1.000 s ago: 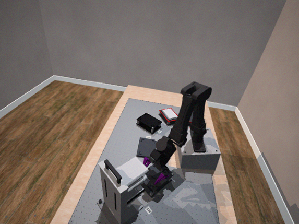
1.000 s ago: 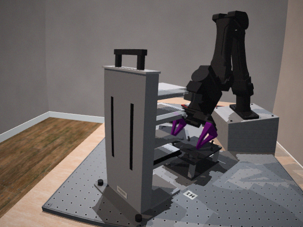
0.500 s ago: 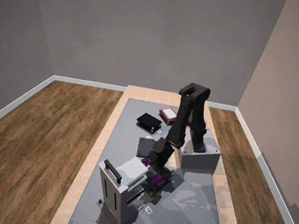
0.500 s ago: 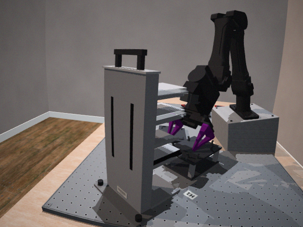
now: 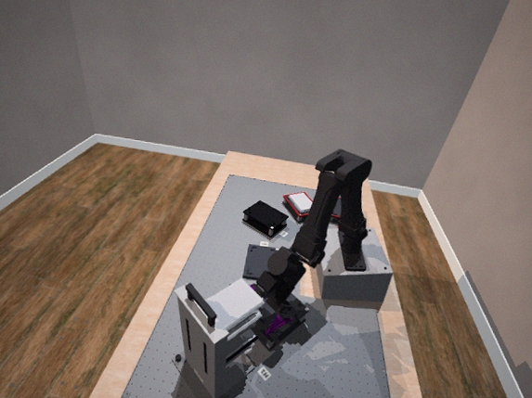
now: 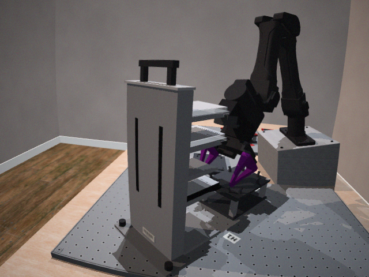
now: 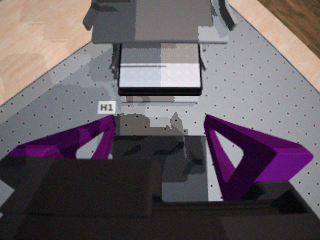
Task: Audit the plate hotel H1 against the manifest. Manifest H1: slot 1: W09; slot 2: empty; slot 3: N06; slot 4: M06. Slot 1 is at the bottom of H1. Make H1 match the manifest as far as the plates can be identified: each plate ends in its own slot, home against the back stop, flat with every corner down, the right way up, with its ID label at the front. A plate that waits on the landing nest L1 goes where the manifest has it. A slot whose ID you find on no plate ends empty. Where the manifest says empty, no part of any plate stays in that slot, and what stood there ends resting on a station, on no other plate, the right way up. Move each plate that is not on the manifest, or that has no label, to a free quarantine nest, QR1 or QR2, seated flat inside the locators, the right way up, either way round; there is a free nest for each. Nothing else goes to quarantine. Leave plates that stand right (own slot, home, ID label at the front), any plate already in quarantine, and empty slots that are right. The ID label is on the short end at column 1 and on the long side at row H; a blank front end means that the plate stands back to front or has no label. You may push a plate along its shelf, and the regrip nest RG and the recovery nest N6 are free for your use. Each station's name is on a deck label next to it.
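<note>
The plate hotel H1 (image 6: 157, 167) is a grey tower with a black handle and shelves that open toward the arm. A plate with a white top and black rim (image 7: 160, 75) sticks out of the bottom slot; it also shows in the exterior view (image 6: 204, 185). A light plate (image 6: 207, 132) lies on a higher shelf. My gripper (image 6: 222, 171) has purple fingers and is open. It hangs low over the dark landing nest (image 7: 157, 160) in front of the hotel, with a finger on each side. Nothing is between the fingers.
The deck label H1 (image 7: 106, 107) lies beside the nest. A black plate (image 5: 264, 217) rests on a station at the back. A red-rimmed nest with a white plate (image 5: 299, 202) stands behind the arm. A flat dark nest (image 5: 258, 261) and the grey arm pedestal (image 5: 354, 272) are close by.
</note>
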`<control>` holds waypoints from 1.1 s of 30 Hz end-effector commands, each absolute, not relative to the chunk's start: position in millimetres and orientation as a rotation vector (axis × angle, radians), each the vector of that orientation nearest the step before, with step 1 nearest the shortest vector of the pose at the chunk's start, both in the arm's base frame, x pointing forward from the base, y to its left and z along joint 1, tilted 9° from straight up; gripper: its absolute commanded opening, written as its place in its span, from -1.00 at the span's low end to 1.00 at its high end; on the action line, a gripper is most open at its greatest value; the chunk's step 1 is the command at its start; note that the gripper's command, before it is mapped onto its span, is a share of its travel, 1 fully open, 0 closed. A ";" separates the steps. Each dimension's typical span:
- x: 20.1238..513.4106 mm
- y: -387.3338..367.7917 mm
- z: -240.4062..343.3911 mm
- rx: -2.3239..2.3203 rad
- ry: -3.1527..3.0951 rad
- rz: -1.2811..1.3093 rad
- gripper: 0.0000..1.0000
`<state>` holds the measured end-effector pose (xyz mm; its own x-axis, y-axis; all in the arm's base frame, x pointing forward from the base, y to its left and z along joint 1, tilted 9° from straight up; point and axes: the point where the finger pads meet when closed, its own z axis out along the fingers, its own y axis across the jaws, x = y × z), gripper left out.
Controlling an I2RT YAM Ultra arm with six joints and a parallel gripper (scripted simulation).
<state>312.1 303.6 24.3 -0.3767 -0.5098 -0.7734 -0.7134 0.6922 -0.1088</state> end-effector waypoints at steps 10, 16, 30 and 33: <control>326.0 319.0 35.0 -0.924 2.039 0.318 1.00; 329.6 322.8 35.7 -0.924 2.039 0.318 1.00; 339.9 333.7 37.7 -0.923 2.038 0.319 1.00; 339.9 333.6 37.7 -0.923 2.038 0.319 1.00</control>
<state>337.3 330.0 30.2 -0.3739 -0.5069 -0.7767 -0.7130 0.6926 -0.1088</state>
